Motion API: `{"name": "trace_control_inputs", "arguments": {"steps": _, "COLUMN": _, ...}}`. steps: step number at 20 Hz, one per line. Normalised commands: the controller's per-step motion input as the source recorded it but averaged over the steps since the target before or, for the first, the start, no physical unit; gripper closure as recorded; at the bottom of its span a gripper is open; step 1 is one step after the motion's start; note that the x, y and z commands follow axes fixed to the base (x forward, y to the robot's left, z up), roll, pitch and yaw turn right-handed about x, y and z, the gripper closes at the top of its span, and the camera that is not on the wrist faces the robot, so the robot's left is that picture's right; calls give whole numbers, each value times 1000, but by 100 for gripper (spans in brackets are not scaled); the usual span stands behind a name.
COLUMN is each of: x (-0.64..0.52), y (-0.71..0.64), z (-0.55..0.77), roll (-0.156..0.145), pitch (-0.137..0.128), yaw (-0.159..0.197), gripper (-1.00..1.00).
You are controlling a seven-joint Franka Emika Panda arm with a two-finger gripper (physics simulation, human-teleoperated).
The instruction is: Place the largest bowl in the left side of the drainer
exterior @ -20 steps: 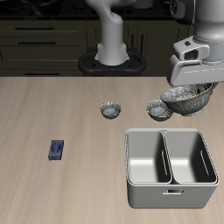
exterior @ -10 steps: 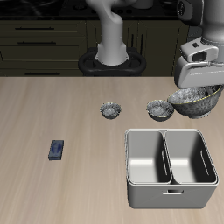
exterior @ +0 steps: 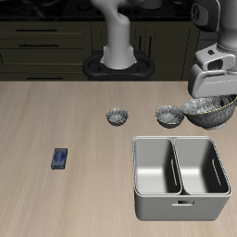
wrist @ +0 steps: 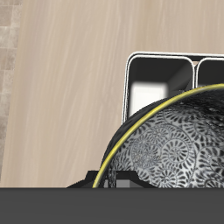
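Gripper point(exterior: 211, 95) carries the largest bowl point(exterior: 209, 109) clear of the table; the fingertips themselves are hidden behind the hand housing in the exterior view and cut off in the wrist view, so the pinch is inferred — jaws clamped on the bowl's rim, since the bowl hangs under the hand with nothing beneath it. Bowl sits behind the drainer point(exterior: 180, 206), over the table just beyond the drainer's back wall, slightly tilted. Handling judgement: rigid thin-walled shell, shiny and probably slippery, light for its width; a rim pinch at one edge leaves the mass off-centre, so it may swing or rotate in the jaws. Rim is the only practical hold — the wall is too wide to span. Nearby on the table: the mid-sized speckled bowl point(exterior: 168, 116) just beside the held one, the smallest speckled bowl point(exterior: 117, 117) further along, a small blue object point(exterior: 60, 158) well apart near the front. Exterior view gives bowl height, the other bowls and both drainer compartments; it hides the contact. Wrist view shows the largest bowl point(wrist: 171, 140) with its yellow-green rim edge and patterned surface close up, and the drainer point(wrist: 133, 63) rim beyond it — not the other bowls.
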Motion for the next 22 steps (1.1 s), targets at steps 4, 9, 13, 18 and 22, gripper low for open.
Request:
{"name": "trace_control_inputs", "arguments": {"steps": 4, "x": 52, "y": -7, "z": -101, "roll": -7, "pitch": 9, "yaw": 4, "gripper": 100}}
{"name": "trace_control_inputs", "arguments": {"steps": 9, "x": 65, "y": -103, "z": -69, "roll": -14, "pitch": 9, "yaw": -6, "gripper": 100}}
{"name": "trace_control_inputs", "arguments": {"steps": 13, "x": 142, "y": -183, "z": -135, "roll": -25, "pitch": 20, "yaw": -14, "gripper": 100}}
{"name": "trace_control_inputs", "arguments": {"steps": 18, "x": 66, "y": -200, "z": -59, "roll": -20, "pitch": 8, "yaw": -11, "gripper": 100}}
{"name": "trace_control_inputs", "arguments": {"steps": 22, "x": 28, "y": -52, "z": -52, "roll": -4, "pitch": 5, "yaw": -8, "gripper": 100}}
